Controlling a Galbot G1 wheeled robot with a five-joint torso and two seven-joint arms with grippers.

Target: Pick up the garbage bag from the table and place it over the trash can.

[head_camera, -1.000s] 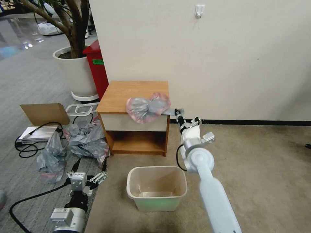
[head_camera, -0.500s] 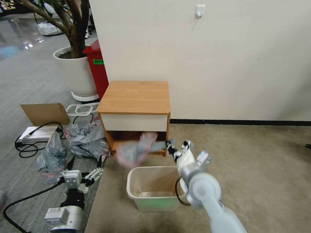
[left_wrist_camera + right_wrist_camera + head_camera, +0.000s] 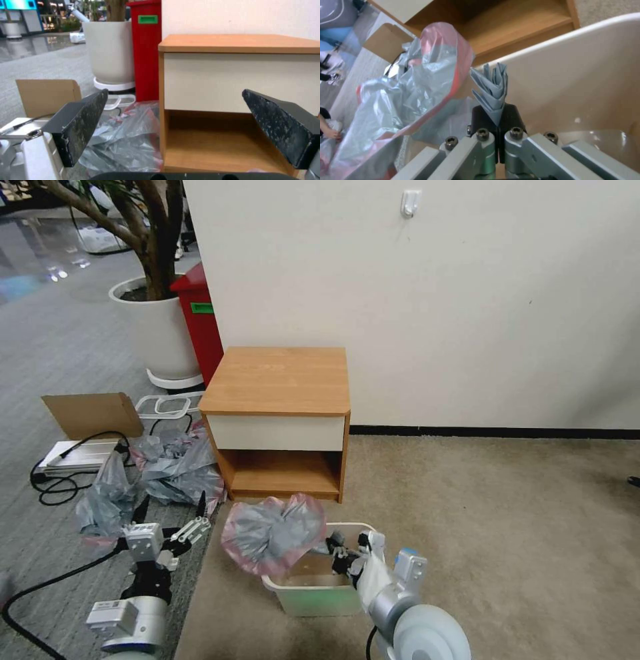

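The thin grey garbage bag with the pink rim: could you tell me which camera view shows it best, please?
The head view: the whole thin translucent grey garbage bag shows, billowing over the cream plastic trash can, held by the right gripper. The right wrist view shows its pinched end close up. The left wrist view shows other bags.

- a tall red bin (image 3: 200, 323) with a green label stands against the wall, just beside a big white round planter (image 3: 155, 330) holding a tree trunk.
- a piece of brown cardboard (image 3: 93, 413) stands upright on the grey floor.
- dull grey-and-pink plastic bags (image 3: 175, 463) are heaped on the floor.
- a black cable (image 3: 57, 483) loops over a flat white device (image 3: 73, 455).
- clear container lids (image 3: 167, 405) lie near the planter's base.
- a small white hook (image 3: 411, 202) is on the wall.
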